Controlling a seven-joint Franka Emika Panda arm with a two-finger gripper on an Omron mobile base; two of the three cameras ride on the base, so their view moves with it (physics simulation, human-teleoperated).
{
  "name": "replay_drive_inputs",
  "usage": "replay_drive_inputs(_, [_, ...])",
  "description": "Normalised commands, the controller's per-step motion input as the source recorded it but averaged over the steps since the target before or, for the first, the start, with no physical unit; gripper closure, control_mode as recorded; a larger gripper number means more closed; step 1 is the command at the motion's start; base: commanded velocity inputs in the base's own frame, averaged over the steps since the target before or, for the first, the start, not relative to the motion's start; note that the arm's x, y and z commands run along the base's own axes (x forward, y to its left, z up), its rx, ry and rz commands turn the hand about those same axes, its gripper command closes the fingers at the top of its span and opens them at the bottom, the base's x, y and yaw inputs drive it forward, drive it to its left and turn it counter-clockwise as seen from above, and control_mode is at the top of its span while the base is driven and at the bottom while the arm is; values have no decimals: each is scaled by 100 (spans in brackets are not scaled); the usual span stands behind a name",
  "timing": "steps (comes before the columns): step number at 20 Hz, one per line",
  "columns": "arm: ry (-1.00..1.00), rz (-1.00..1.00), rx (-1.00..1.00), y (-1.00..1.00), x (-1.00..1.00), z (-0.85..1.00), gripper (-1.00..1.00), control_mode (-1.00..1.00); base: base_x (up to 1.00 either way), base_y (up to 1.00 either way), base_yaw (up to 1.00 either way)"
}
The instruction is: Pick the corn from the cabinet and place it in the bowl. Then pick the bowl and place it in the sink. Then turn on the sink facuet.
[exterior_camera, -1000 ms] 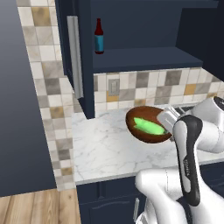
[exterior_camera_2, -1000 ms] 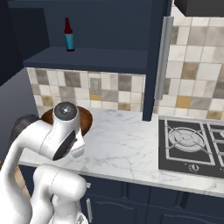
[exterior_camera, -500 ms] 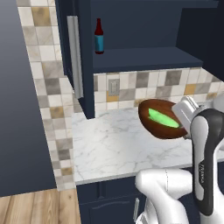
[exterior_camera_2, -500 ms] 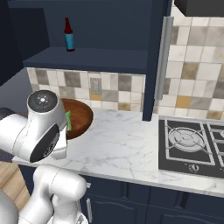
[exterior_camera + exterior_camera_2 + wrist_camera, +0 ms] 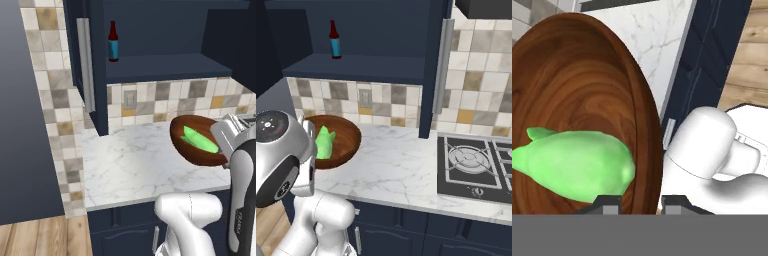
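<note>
— One bowl (image 5: 197,141) is up off the marble surface (image 5: 135,167), tilted, with the corn (image 5: 200,140) lying inside it.

— Who has it?

— The end effector (image 5: 637,202). In the hand view its two dark fingertips (image 5: 608,201) sit on either side of the bowl's rim, clenched on it, with the wood grain and the green cob just above them.

— Where does the bowl hang?

— In the left base view it is over the right end of the surface, near the front edge, right beside the arm's wrist. In the right base view it shows at the left, partly behind the arm's round white joint, with the corn against its near side.

— And the cabinet (image 5: 93,70)?

— Open. Its door, with the long grey handle (image 5: 86,65), stands out edge-on at the left in the left base view. A dark bottle (image 5: 114,42) with a blue label stands upright on the inner shelf (image 5: 165,66).

— Anything else on that side?

— A black stove top (image 5: 476,165) is set into the surface at the right of the right base view, well apart from the bowl. Tiled wall (image 5: 376,102) runs along behind the surface.
</note>
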Motion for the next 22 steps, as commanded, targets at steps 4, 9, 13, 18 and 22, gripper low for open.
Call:
replay_drive_inputs(4, [0,0,0,0,0,0,100,-100,0,0,0])
replay_drive_inputs(9, [0,0,0,0,0,0,100,100,-64,-24,-4])
replay_drive_inputs(13, [0,0,0,0,0,0,100,100,-94,-45,-18])
replay_drive_inputs(18, [0,0,0,0,0,0,100,100,-44,-30,-61])
replay_drive_inputs(22, [0,0,0,0,0,0,100,100,-7,-1,-84])
